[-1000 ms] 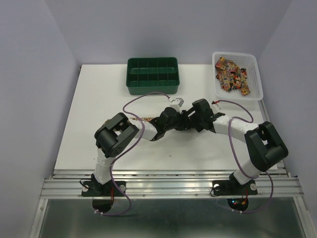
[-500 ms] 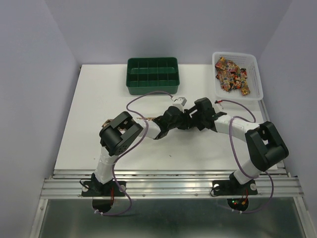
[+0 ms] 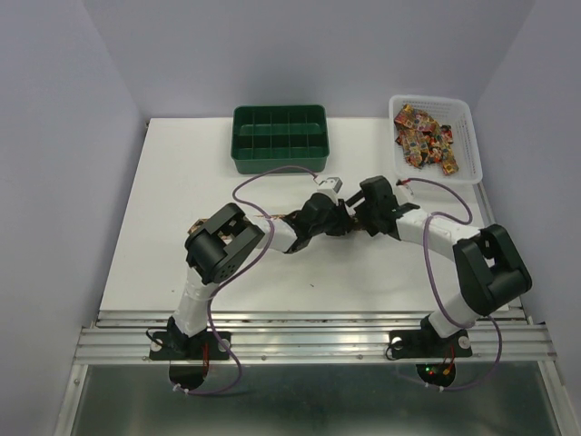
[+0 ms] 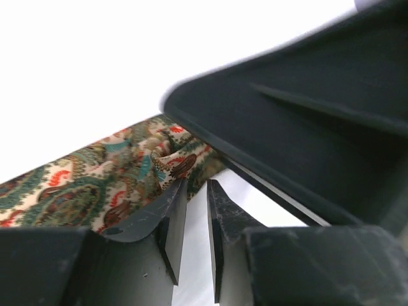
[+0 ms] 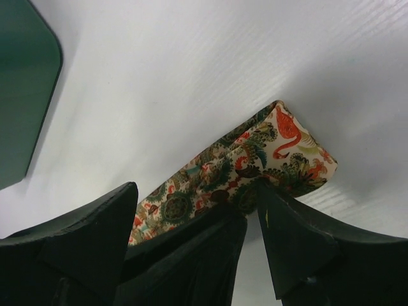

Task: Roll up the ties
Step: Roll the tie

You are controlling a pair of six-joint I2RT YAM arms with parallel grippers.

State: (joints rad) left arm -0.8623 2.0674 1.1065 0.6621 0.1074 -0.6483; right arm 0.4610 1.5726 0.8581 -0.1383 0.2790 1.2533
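Observation:
One patterned tie lies on the white table under both grippers. Its end is folded over. In the top view only a short stretch of the tie shows beside the left arm. My left gripper is nearly closed, with its tips pinching the folded edge of the tie. My right gripper is open. Its jaws straddle the left gripper's fingers, and one fingertip touches the fold. The two grippers meet at mid-table, left and right. More rolled ties lie in the basket.
A green compartment tray stands at the back centre, and its corner shows in the right wrist view. A white basket stands at the back right. Purple cables loop over both arms.
The left arm has stretched further right, its elbow moving toward the centre. Both grippers have shifted slightly right and back, still together over the tie.

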